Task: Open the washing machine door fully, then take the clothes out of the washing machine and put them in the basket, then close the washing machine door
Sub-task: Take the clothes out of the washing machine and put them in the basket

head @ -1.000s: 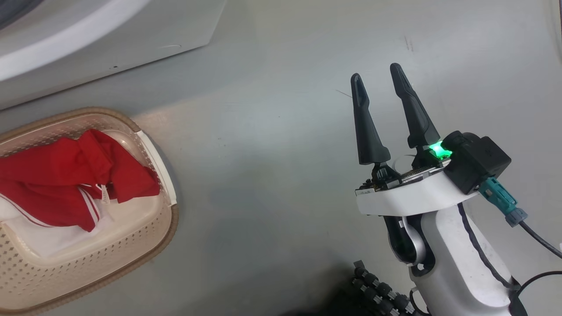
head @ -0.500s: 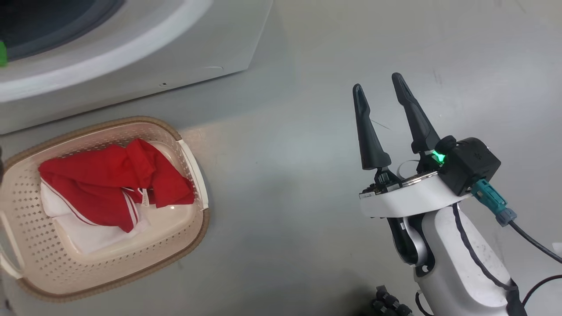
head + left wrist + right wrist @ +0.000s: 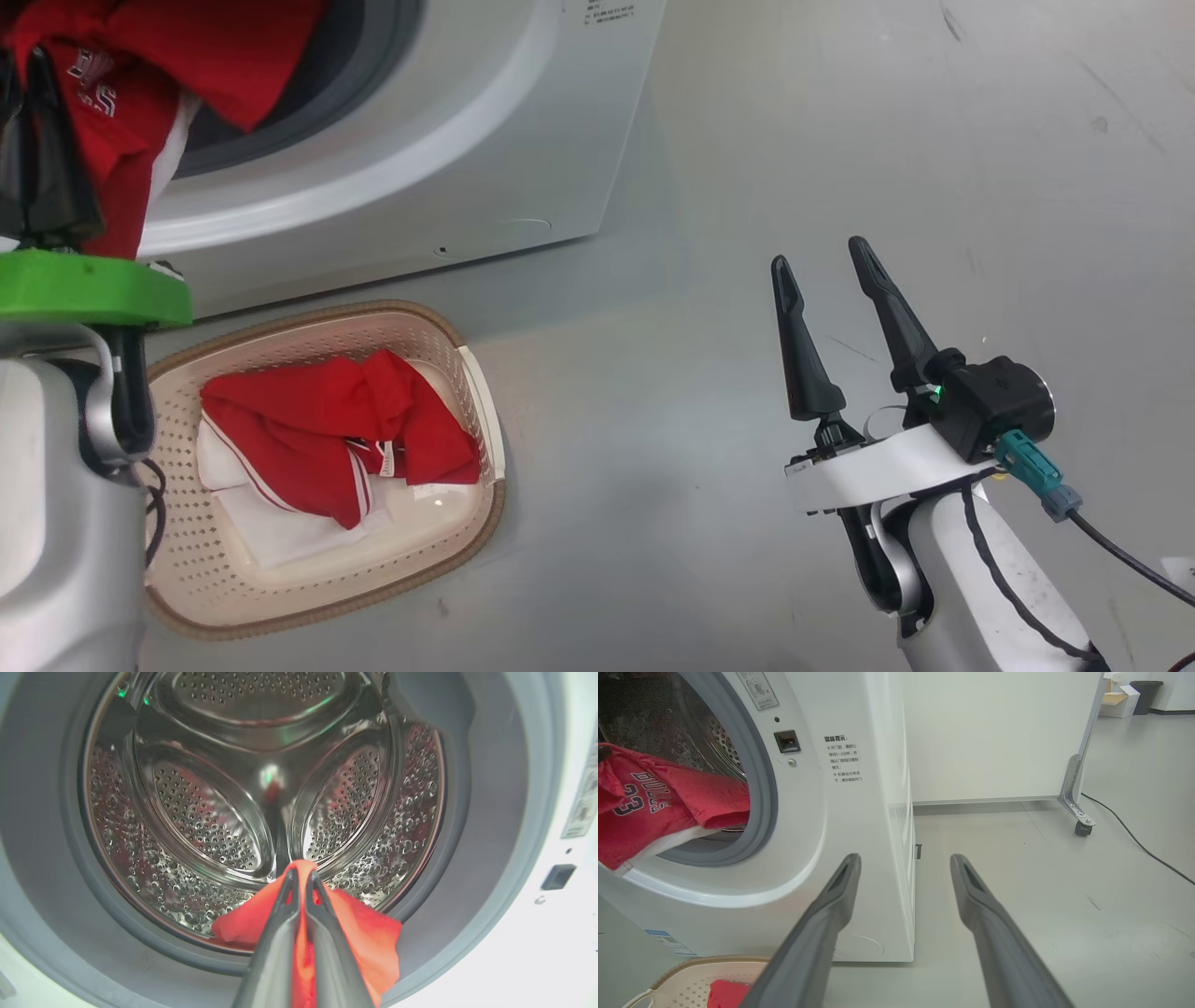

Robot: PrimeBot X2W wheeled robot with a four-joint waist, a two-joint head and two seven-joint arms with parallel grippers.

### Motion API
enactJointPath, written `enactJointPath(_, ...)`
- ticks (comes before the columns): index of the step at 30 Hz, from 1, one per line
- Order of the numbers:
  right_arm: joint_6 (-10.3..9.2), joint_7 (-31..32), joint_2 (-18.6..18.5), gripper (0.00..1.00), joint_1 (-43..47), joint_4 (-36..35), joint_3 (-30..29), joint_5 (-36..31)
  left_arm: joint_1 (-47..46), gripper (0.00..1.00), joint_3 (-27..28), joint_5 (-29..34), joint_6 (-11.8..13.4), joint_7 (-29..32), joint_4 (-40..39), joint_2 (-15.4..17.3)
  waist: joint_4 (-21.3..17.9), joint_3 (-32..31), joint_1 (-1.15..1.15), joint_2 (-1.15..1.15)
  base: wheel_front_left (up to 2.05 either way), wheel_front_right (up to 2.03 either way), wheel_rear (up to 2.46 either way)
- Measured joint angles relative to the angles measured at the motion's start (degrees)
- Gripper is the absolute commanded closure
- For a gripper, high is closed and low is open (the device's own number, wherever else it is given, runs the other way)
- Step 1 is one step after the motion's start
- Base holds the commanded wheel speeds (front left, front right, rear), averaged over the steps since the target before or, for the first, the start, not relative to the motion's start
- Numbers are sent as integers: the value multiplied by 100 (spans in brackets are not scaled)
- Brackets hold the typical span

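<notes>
The floor (image 3: pixel 709 392) is smooth pale grey, scuffed in places. A white washing machine (image 3: pixel 523 121) stands on it, with a cream basket (image 3: pixel 327 313) just in front of its base. Further off, a white partition (image 3: pixel 994 732) rests on a castor (image 3: pixel 1083 828). A black cable (image 3: pixel 1134 840) trails past it. A dark bin (image 3: pixel 1144 695) and a cardboard box (image 3: pixel 1113 702) stand far back.

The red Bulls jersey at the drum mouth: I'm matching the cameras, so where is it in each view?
Head view: jersey in the top left corner.
Left wrist view: jersey bottom centre, pinched in the left claw.
Right wrist view: jersey at the left edge.
Shared landmark: the grey door ring.
</notes>
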Motion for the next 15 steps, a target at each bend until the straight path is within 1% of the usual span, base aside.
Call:
enactJointPath(4, 49, 0, 0, 0, 154, 44, -91, -48, 294, 100, -13, 21, 38, -336, -191, -153, 149, -259, 0, 0, 0, 0, 0)
enactJointPath(7, 101, 0, -4, 0, 246, 77, -111, -59, 509, 100, -16, 43, 43, -333, -346, -189, 261, -447, 0, 0, 0, 0, 0)
enactJointPath(15, 111, 0, -5, 0, 491, 82, -193, -93, 879, 100, -42, 105, 89, -335, -889, -282, 499, -842, 0, 0, 0, 0, 0)
